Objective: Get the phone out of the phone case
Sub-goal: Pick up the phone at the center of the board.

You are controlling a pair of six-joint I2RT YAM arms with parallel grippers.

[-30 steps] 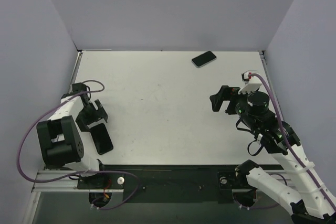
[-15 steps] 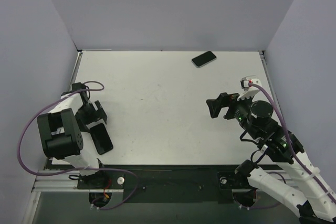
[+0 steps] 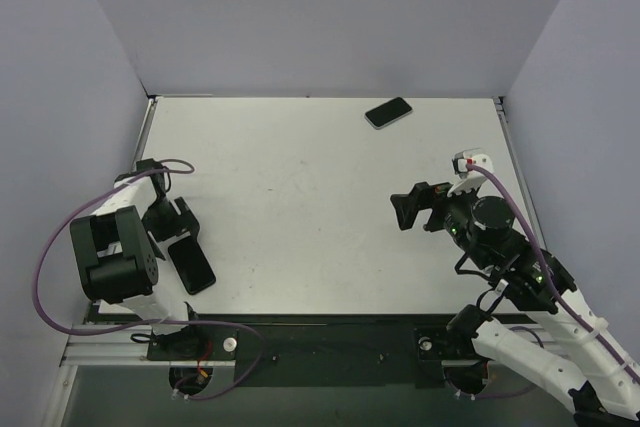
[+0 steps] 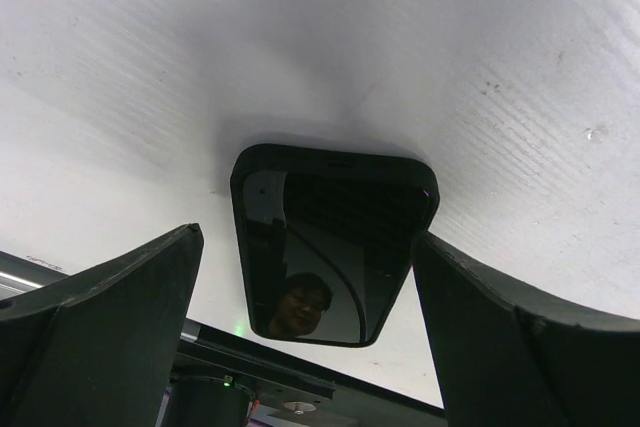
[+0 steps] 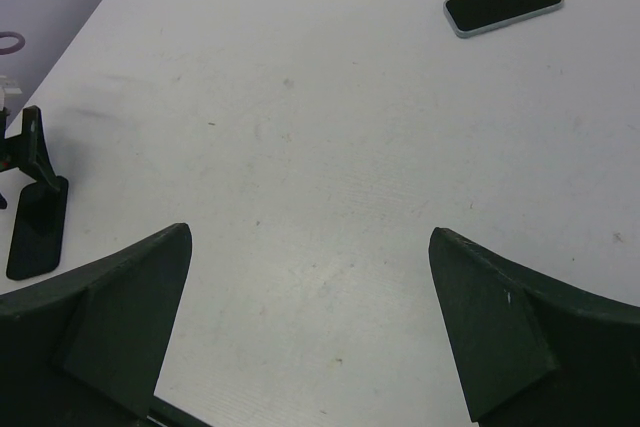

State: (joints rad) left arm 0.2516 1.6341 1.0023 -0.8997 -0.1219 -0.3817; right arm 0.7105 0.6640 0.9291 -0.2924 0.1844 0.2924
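A black phone case lies flat near the table's front left edge. In the left wrist view it has a raised rim and a glossy dark inside. A dark phone with a light rim lies bare at the back of the table, also in the right wrist view. My left gripper is open, just behind the case's far end, its fingers either side of it and apart from it. My right gripper is open and empty over the table's right middle.
The left arm's purple cable loops beside its base. Grey walls close in the table on the left, back and right. A black rail runs along the near edge.
My right gripper has moved left and slightly nearer, still open. My left gripper has shifted a little left by the case. The case and phone have not moved.
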